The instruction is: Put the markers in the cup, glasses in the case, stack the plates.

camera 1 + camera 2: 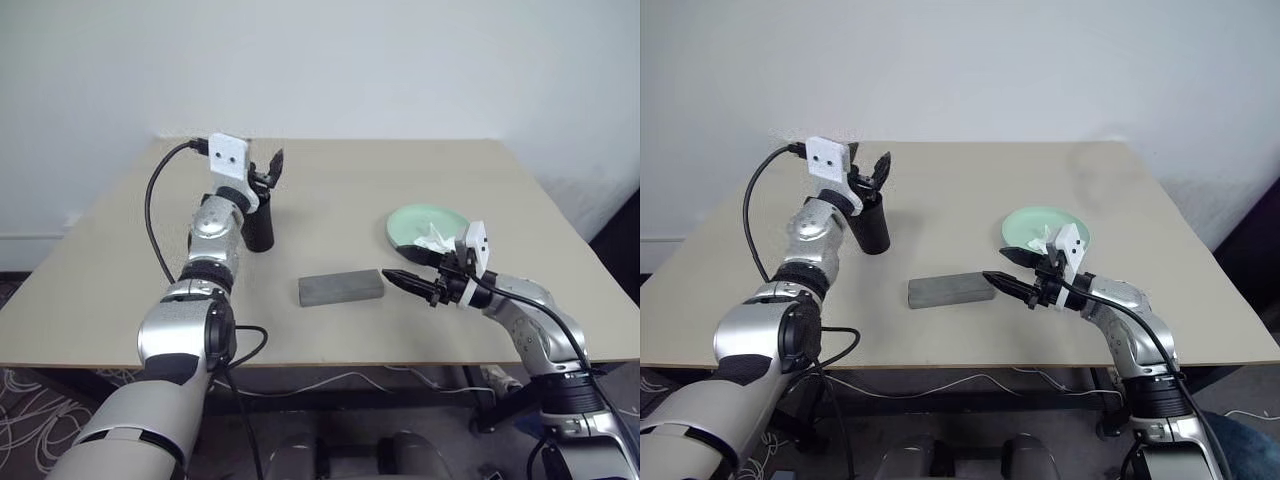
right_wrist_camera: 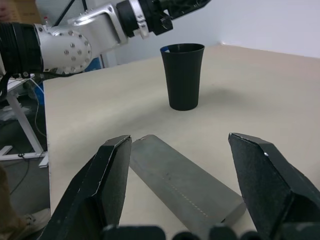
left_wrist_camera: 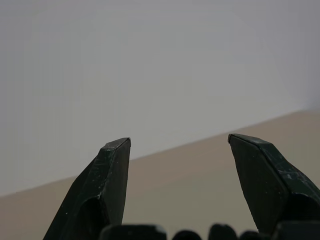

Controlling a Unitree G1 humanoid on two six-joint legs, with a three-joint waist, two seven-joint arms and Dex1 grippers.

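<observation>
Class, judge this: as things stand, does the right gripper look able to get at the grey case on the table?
Probably yes. The right gripper is open and points at the near end of the case, with nothing between them.

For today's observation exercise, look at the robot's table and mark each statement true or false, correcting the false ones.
1. The cup stands upright on the table. True.
2. The case lies open. False: its lid is shut.
3. The left gripper is above the cup with its jaws open and nothing between them. True.
4. The right gripper is shut on the case. False: its jaws are open, beside the case's end.
5. The green plate lies on the cup's side of the case. False: it lies on the other side, by the right arm, with a crumpled tissue on it.
</observation>
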